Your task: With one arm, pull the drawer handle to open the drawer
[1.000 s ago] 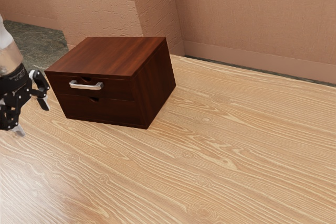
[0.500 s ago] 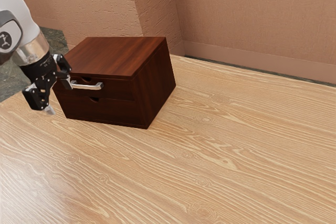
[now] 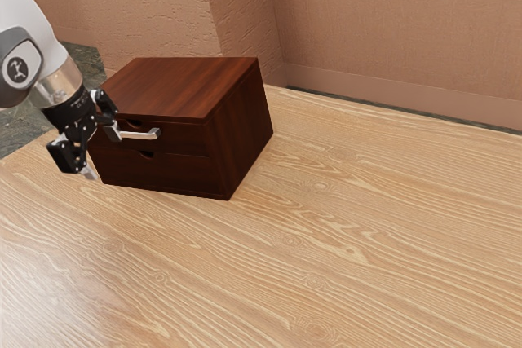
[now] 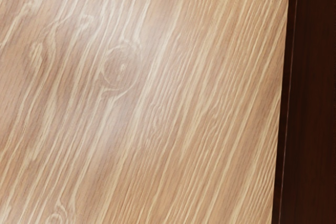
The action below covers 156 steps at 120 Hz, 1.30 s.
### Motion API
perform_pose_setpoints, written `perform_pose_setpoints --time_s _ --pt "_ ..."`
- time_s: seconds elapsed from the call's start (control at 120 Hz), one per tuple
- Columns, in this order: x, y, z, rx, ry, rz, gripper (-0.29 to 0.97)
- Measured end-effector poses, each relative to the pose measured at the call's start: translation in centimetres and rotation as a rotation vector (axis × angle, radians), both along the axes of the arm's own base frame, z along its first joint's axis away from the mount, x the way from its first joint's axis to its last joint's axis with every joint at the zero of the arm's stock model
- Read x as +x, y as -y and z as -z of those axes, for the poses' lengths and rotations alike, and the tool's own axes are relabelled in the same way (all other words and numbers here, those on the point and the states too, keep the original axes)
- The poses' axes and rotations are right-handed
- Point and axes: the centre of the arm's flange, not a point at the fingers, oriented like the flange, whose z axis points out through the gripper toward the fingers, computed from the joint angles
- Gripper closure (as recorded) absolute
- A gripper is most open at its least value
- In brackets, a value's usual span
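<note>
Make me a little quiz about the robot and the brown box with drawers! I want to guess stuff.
1. True or false: the gripper is right by one end of the handle.
2. Pick one. What colour is the handle? A) silver B) red C) green
3. Count: how many drawer fronts, one above the other, does the cabinet show?

Key: 1 true. 2 A. 3 two, and the handle is on the top one.
</note>
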Motion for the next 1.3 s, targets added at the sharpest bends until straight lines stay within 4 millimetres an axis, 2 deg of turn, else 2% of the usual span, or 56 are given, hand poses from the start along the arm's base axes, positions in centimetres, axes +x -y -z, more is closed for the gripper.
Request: perform_pose_setpoints --time_s 0.142,0.467,0.6,0.983,1.3 --pt "1.7 -1.7 -0.6 0.012 0.028 -0.005 0.00" --pt "2.5 -3.0 0.9 0.012 0.019 -0.011 0.00" --pt "3.2 -3.9 1.8 0.007 0.017 -0.017 0.00" --pt "5.5 -7.7 2.2 0.019 0.037 -0.038 0.00" --pt "6.9 -8.4 3.5 0.021 0.032 -0.030 0.00"
